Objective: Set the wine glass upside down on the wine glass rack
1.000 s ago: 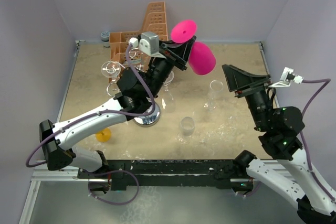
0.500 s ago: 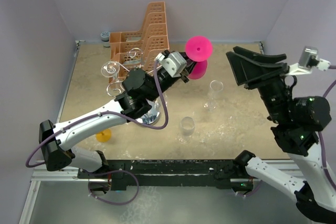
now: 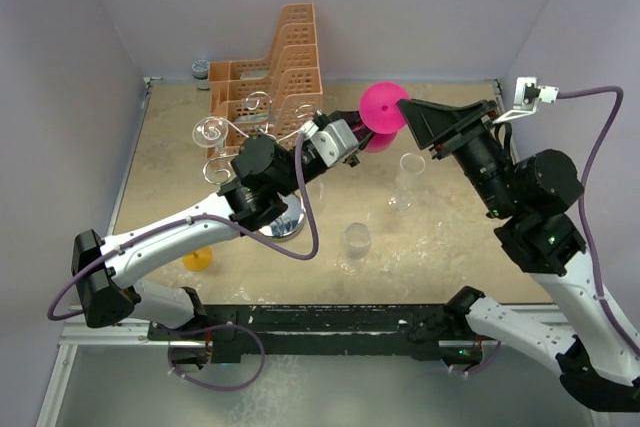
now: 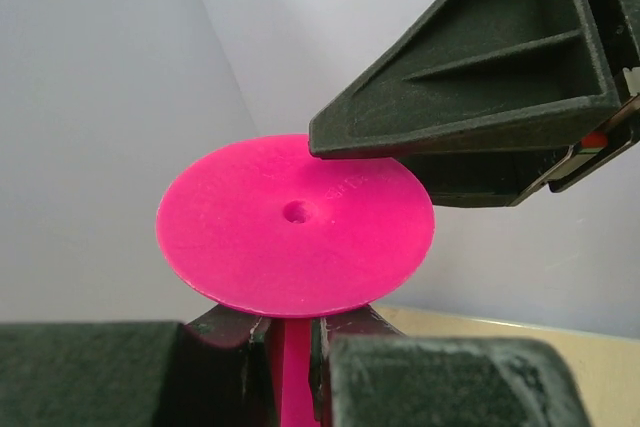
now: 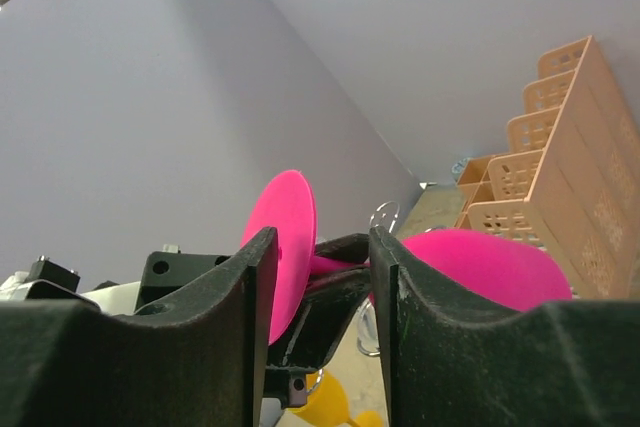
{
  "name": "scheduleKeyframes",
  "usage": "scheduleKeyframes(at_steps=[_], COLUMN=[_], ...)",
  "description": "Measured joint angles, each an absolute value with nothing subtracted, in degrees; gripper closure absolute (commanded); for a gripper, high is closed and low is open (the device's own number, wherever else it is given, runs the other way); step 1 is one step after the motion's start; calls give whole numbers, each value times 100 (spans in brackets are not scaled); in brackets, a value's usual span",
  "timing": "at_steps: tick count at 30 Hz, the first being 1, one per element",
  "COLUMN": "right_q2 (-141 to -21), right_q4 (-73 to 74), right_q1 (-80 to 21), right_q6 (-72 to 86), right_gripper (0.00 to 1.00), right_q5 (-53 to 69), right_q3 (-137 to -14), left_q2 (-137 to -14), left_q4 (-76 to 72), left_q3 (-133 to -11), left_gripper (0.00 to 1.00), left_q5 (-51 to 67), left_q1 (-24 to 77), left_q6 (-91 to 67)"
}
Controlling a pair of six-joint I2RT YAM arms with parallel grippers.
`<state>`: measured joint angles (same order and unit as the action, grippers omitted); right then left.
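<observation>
Silver wire rack (image 3: pixel 214 133) stands left of centre on the desk (image 3: pixel 170 177), in front of an orange basket (image 3: pixel 290 47). Just right of it, the left fingers (image 3: pixel 357 140) are clamped tight on the stem of the pink glass (image 3: pixel 382 107), which hangs tilted in the air clear of the rack, its round foot turned up and to the right. Farther right, the right fingers (image 3: pixel 408 112) stand apart and grip nothing, with their tips at the foot's rim; whether they touch it cannot be told.
</observation>
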<state>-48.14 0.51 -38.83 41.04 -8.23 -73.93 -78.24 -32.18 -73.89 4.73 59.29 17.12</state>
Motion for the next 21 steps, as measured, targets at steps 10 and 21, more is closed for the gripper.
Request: scheduleKeyframes(at_steps=[10, 21], right_q2=[-4589, -4578], right_q4=[-255, -578], right_q1=[-3883, -3883], right_q6=[4825, 5293], right_gripper=[81, 100], right_q5=[-794, -705], right_q3=[-6912, -6842], left_q2=[-7819, -7787], left_q4=[-3315, -3763], left_q3=[-7314, -7057], left_gripper=[100, 54], left_q5=[578, 281], left_q1=[5929, 5929], left_q6=[1820, 1710])
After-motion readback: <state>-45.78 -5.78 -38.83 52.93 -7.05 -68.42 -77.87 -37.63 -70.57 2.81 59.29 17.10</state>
